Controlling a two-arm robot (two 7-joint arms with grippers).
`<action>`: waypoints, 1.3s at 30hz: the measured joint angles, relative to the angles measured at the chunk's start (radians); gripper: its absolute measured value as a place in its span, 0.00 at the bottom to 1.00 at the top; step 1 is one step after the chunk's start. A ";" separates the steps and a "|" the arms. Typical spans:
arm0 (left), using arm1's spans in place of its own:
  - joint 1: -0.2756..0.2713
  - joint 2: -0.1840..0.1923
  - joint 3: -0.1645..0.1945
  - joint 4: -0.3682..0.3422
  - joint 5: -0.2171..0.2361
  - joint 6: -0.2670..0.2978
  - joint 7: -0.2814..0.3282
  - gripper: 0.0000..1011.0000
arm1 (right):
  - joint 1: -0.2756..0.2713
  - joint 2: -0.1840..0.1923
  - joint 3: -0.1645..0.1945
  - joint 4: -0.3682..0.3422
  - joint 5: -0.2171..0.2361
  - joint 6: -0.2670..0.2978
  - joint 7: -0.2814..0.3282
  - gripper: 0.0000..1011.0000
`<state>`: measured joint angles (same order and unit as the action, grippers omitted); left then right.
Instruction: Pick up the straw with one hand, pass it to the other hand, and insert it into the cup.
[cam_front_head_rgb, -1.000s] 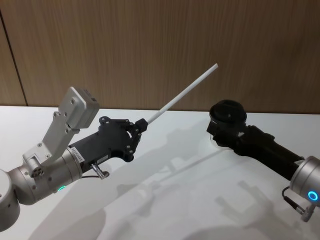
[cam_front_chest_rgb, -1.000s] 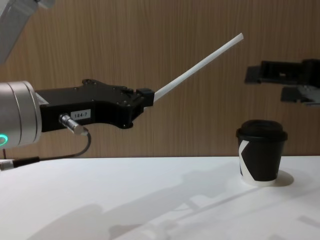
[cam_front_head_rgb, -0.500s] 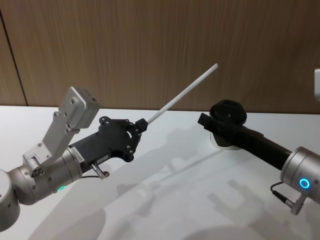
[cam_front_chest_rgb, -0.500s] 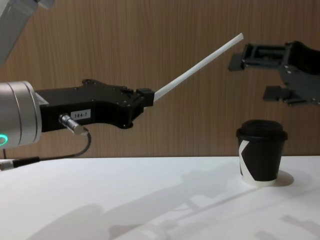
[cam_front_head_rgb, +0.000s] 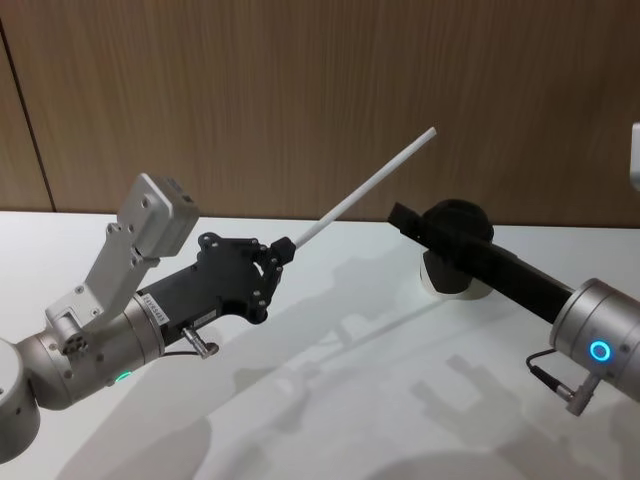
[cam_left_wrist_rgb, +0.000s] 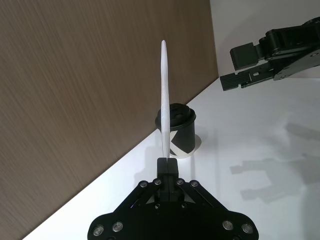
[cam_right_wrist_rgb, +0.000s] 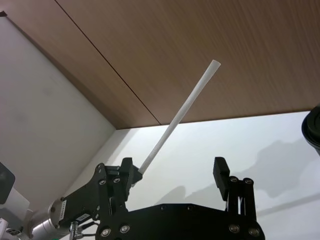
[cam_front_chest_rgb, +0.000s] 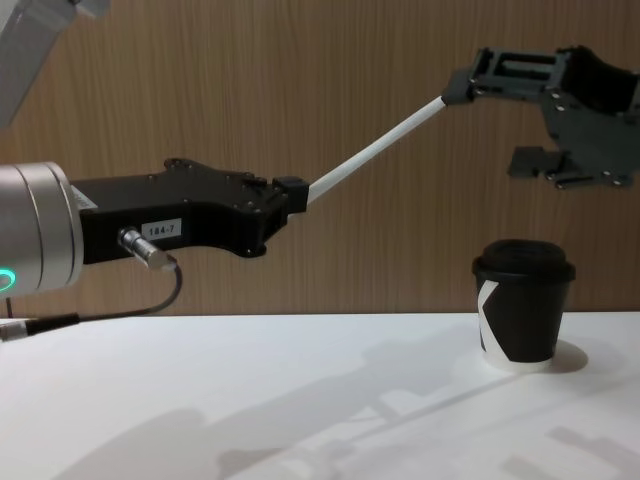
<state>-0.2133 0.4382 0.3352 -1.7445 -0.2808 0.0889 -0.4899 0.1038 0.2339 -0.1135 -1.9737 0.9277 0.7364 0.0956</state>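
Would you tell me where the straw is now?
Chest view: the straw is mid-air, lower end clamped in the left gripper, slanting up toward the open right gripper above the cup.

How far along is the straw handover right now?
Done: the straw is off the table, its lower end pinched in the left gripper, tilted up toward the right. In hand: the right gripper hangs open by the straw's free end, not gripping it. Left: grip, release, then insert into the lidded cup on the table.
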 joint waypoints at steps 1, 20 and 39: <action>0.000 0.000 0.000 0.000 0.000 0.000 0.000 0.00 | 0.001 0.000 -0.001 0.001 0.001 -0.002 0.000 0.99; 0.000 0.000 0.000 0.000 0.000 0.000 0.000 0.00 | 0.062 0.009 -0.031 0.052 0.006 -0.030 0.036 0.99; 0.000 0.000 0.000 0.000 0.000 0.000 0.000 0.00 | 0.140 -0.008 -0.062 0.140 0.024 -0.012 0.014 0.99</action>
<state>-0.2133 0.4382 0.3352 -1.7445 -0.2809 0.0889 -0.4899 0.2434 0.2264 -0.1754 -1.8332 0.9514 0.7246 0.1095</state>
